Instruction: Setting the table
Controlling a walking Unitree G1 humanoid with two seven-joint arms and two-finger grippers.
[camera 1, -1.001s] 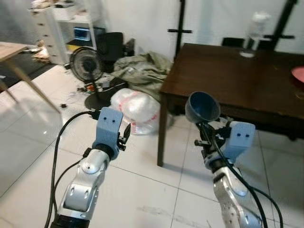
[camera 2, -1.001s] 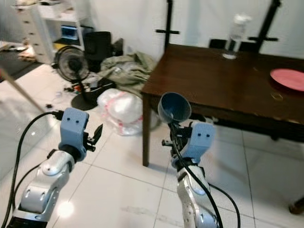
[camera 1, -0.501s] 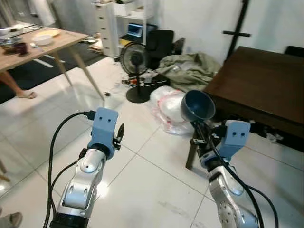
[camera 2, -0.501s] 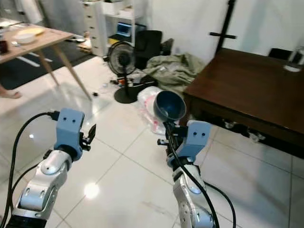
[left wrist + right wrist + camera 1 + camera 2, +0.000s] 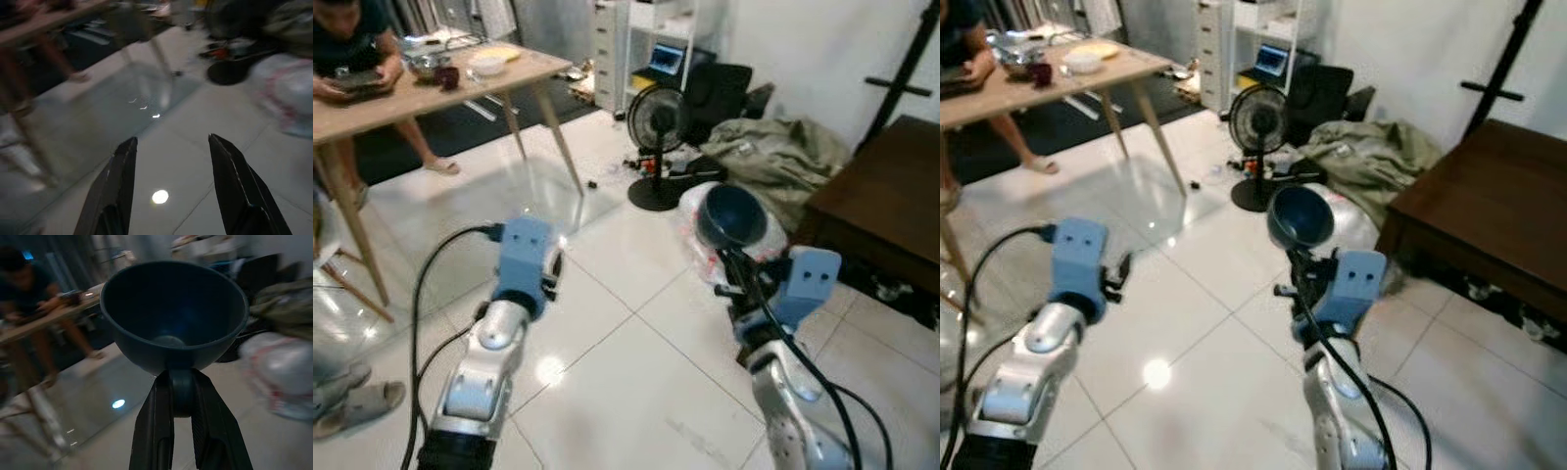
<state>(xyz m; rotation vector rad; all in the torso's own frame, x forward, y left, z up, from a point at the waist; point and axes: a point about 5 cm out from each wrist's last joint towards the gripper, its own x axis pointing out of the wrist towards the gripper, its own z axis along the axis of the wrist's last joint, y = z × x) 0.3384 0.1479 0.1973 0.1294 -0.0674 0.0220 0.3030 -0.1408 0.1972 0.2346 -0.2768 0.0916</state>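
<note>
A robot stands on a glossy white tiled floor (image 5: 636,362) in a cluttered room, both silver arms raised in front of it. The right gripper (image 5: 177,396) is clamped on the foot of a dark blue round bowl (image 5: 731,216), its two black fingers pressed together around the base. The bowl is held up in the air at chest height, its opening tilted back toward the robot, above the floor and touching no furniture.

The left gripper (image 5: 170,161) is held out over the floor to the left, its two black fingers spread apart with nothing between them.

Ahead and to the left is a light wooden worktop with slanted legs (image 5: 431,93). Near its far edge sit a small white bowl (image 5: 488,65), a dark cup (image 5: 447,76) and a metal bowl (image 5: 424,65). A seated person in a dark top (image 5: 347,44) leans over its left end, hands on the surface.

To the right, the corner of a dark brown wooden worktop (image 5: 891,186) juts in. Between the two stand a black pedestal fan (image 5: 658,122), a heap of olive-green cloth (image 5: 773,162) and a white plastic bag (image 5: 1356,230) on the floor. White shelves (image 5: 651,39) stand against the back wall.
</note>
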